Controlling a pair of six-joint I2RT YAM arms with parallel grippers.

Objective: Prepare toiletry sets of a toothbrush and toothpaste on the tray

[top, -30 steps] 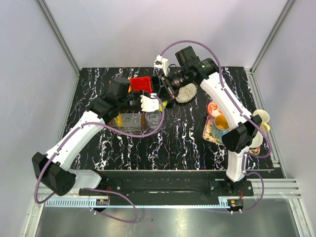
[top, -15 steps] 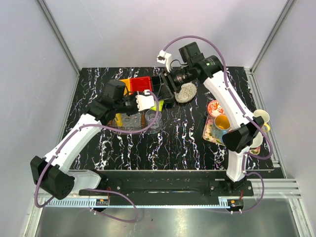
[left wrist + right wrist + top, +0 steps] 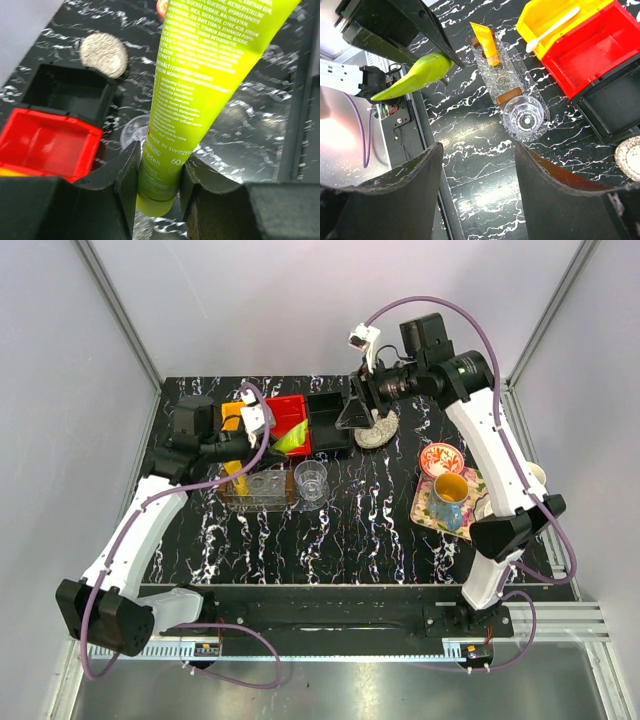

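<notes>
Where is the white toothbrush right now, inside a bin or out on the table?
In a bin: the right wrist view shows the toothbrush lying slanted inside the yellow bin, next to the red bin.

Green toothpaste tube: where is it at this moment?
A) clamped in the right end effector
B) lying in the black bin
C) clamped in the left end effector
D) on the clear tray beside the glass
C: the left wrist view shows the green toothpaste tube pinched at its lower end in the left end effector.
</notes>
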